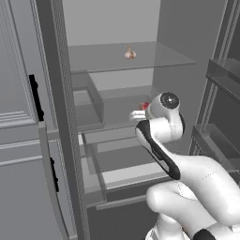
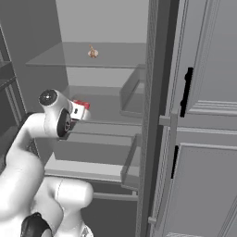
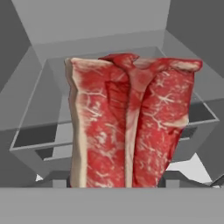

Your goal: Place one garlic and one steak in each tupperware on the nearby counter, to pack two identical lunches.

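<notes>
Reaching into an open grey fridge point(image 1: 117, 28), the white arm point(image 1: 187, 178) rises from below the glass shelves in the left base view, its wrist level with the middle shelf; a sliver of red steak point(image 1: 145, 106) shows just beyond the wrist, and one garlic point(image 1: 130, 53) sits alone on the upper glass shelf point(image 1: 154, 58), well above the wrist and apart from it. The right base view gives the same scene from the other side: the steak point(image 2: 81, 104) projects from the hand toward the fridge's interior, above the lower drawers, while the garlic point(image 2: 93, 52) rests on the shelf overhead. In the hand view the steak point(image 3: 131, 122), marbled red with a pale fat edge, stands close before the camera and hides the fingertips, so whether the claw is clenched on the meat cannot be told with certainty; its position at the hand suggests, as a judgement, that it is being carried. Behind the steak lie glass shelving and a drawer. The step in hand appears to be fetching a steak from the fridge. The next move calls for drawing the arm back clear of the shelves without knocking them, then bringing the steak to a tupperware on the counter.
</notes>
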You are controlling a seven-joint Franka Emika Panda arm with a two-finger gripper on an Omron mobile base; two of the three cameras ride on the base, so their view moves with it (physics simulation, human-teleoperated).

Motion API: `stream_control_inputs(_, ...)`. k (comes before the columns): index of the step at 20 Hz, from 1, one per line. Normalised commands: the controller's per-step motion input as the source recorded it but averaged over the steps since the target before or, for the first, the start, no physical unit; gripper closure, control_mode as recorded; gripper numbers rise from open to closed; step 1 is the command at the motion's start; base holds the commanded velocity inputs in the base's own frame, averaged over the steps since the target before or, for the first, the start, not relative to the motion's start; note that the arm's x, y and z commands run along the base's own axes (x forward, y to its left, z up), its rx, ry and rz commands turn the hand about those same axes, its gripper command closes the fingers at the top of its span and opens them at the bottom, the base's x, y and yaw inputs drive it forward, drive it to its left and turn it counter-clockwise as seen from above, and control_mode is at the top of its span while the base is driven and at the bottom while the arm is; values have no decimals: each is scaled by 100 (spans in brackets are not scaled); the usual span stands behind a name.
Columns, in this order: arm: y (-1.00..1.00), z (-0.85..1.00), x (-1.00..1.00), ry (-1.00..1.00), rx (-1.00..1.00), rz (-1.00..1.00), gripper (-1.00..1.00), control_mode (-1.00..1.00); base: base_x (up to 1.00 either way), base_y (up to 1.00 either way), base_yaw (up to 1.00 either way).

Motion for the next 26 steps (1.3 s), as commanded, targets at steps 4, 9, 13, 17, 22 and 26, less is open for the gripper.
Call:
stream_control_inputs(4,-1,88,-100,0,5,0,100,-100,0,0,0)
stream_control_inputs(9,0,60,-100,2,1,0,100,-100,0,0,0)
stream_control_inputs(13,-2,-44,-87,21,0,0,100,-100,0,0,0)
stream_control_inputs(17,-8,-46,-57,10,0,0,100,100,-25,-3,0)
stream_control_inputs(22,0,0,0,0,0,0,100,100,-100,0,0)
stream_control_inputs(26,0,0,0,0,0,0,100,100,-100,12,10)
